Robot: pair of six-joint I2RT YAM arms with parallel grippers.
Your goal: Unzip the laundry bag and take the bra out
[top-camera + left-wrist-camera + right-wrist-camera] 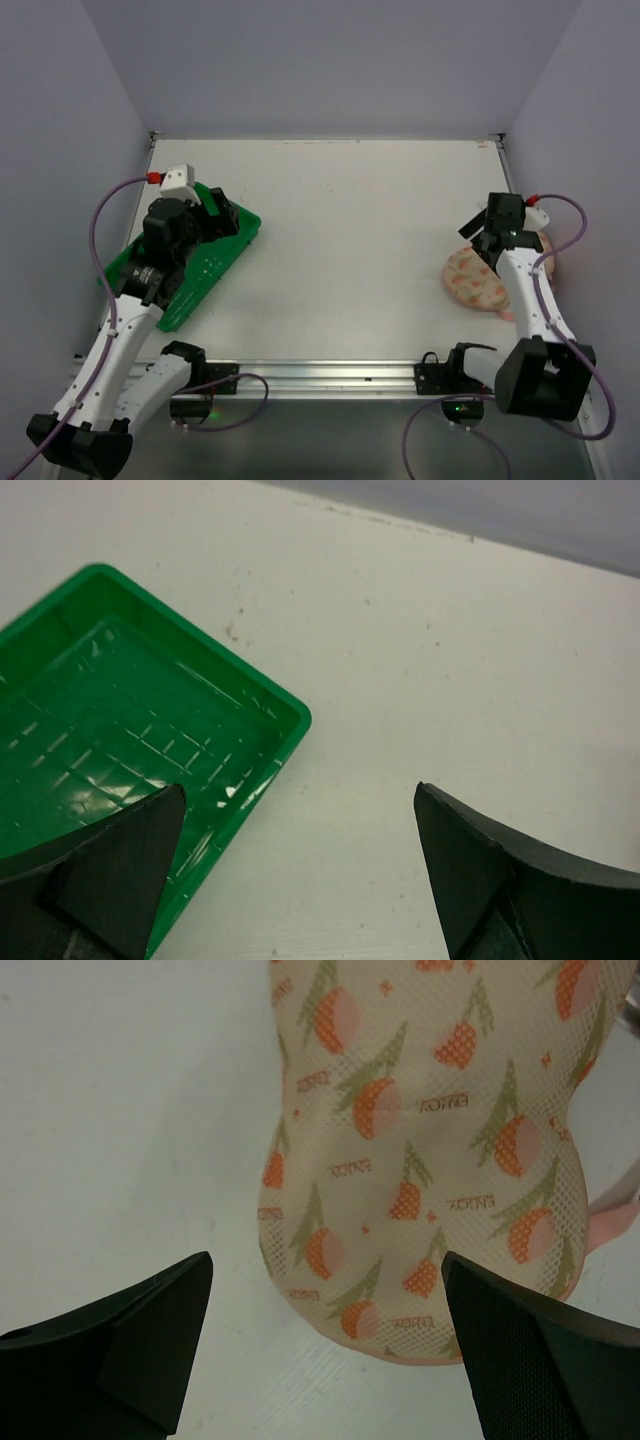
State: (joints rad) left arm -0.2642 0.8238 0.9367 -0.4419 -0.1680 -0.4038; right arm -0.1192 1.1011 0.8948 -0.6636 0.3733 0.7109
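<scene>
The laundry bag [474,280] lies at the right side of the table, cream-peach mesh with an orange-red print; it fills the upper right of the right wrist view [430,1140], with a pink strap [612,1222] at its right edge. My right gripper [478,229] hovers over the bag's far end, open and empty, one jaw over the bag's rounded end [325,1270] and the other over bare table beside it. My left gripper [222,212] is open and empty above the right edge of the green tray [212,262], with bare table between its jaws [300,800]. The bra is hidden.
The green plastic tray [110,720] sits at the table's left, empty where it shows. Grey walls enclose the table on three sides. The metal rail [320,375] runs along the near edge with the arm bases and cables.
</scene>
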